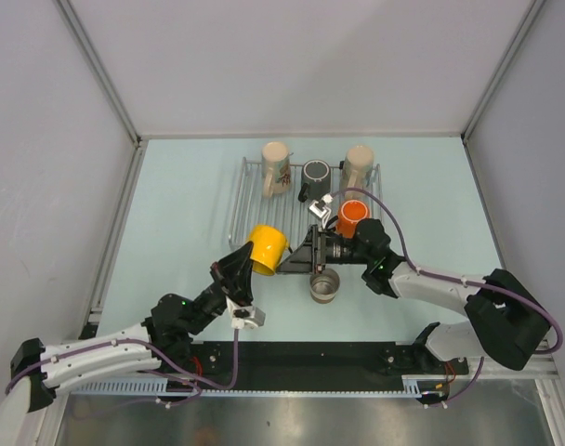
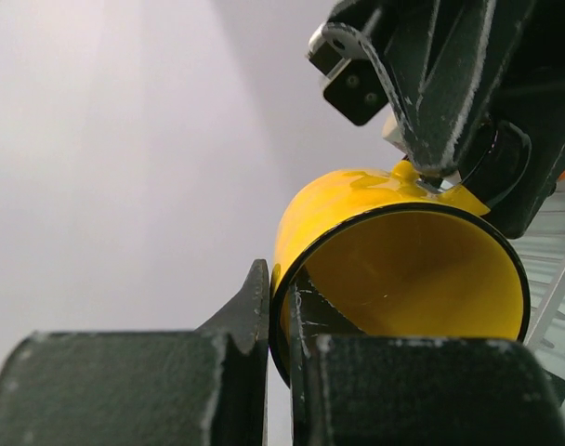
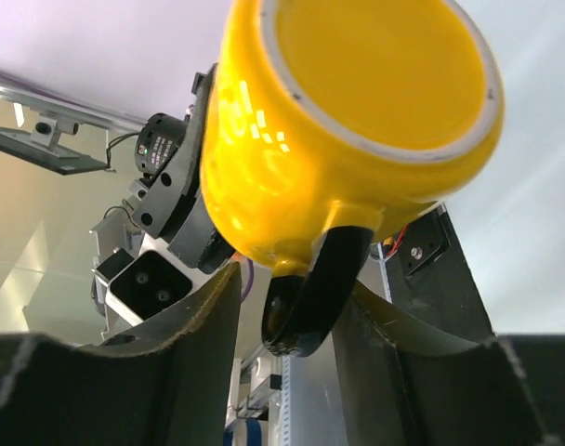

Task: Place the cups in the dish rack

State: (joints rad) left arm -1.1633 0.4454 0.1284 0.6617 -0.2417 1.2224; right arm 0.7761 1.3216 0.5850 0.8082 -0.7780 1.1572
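Gripping the glossy yellow cup by its thin black rim, the jaws of our left gripper hold it tilted just beside the wire dish rack. We see the right gripper with flat jaws parted, straddling the curved black handle.

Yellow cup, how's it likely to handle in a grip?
Glossy wall of the yellow cup looks slick; the left gripper's thin rim pinch may let it pivot. The looped handle between the right gripper's fingers probably resists sliding out.
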